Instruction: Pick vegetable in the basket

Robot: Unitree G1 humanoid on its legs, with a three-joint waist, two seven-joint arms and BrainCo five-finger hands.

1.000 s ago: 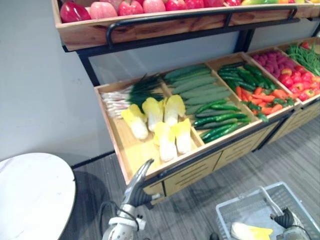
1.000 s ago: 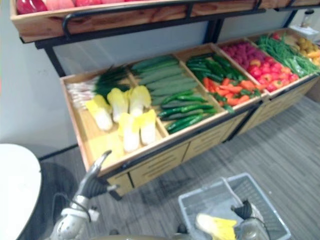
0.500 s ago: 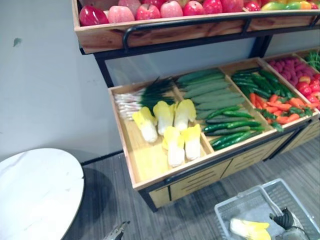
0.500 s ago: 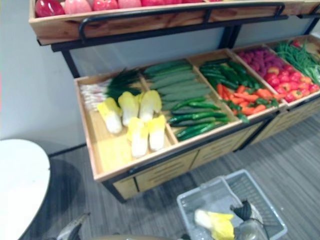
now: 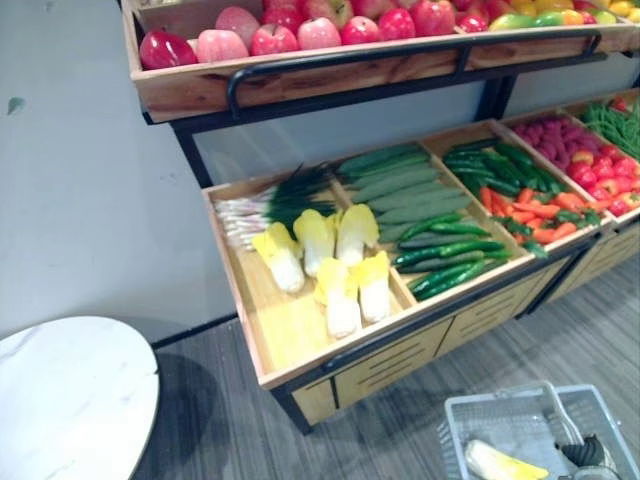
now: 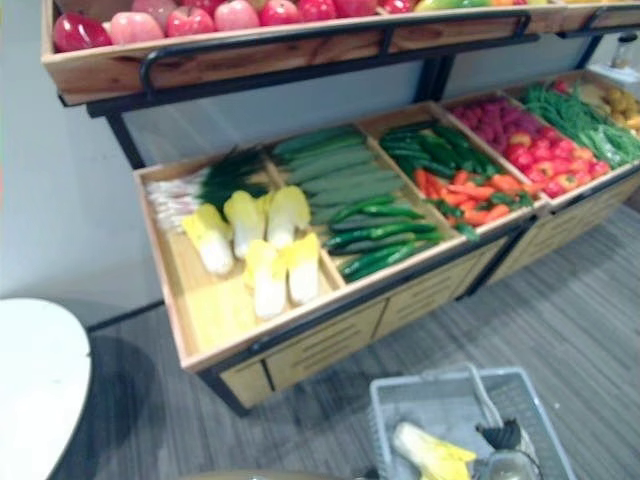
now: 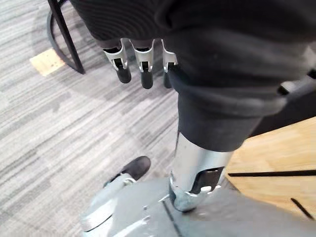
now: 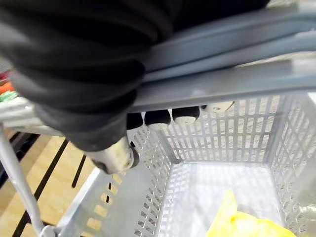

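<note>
A grey plastic basket (image 5: 470, 410) hangs low at the right, and one yellow-and-white cabbage (image 5: 503, 465) lies in it. My right hand (image 5: 592, 452) is shut on the basket's handle (image 8: 232, 37), its fingertips (image 8: 159, 119) curling under the bar above the basket's slotted wall (image 8: 212, 133) and the cabbage (image 8: 242, 222). More cabbages (image 5: 325, 255) lie in the left bin of the wooden stand (image 5: 290, 325), beside green onions (image 5: 265, 200). My left hand (image 7: 141, 57) hangs over the carpet, open and holding nothing.
Cucumbers (image 5: 400, 180), green peppers (image 5: 445, 250), carrots (image 5: 545, 205) and red vegetables (image 5: 585, 155) fill the bins to the right. An upper shelf of apples (image 5: 300, 30) with a black rail overhangs them. A white round table (image 5: 70, 400) stands at the lower left.
My left hand, raised toward the stand's front edge a second ago, has dropped out of the eye views. The camera has shifted. The right hand still holds the basket.
</note>
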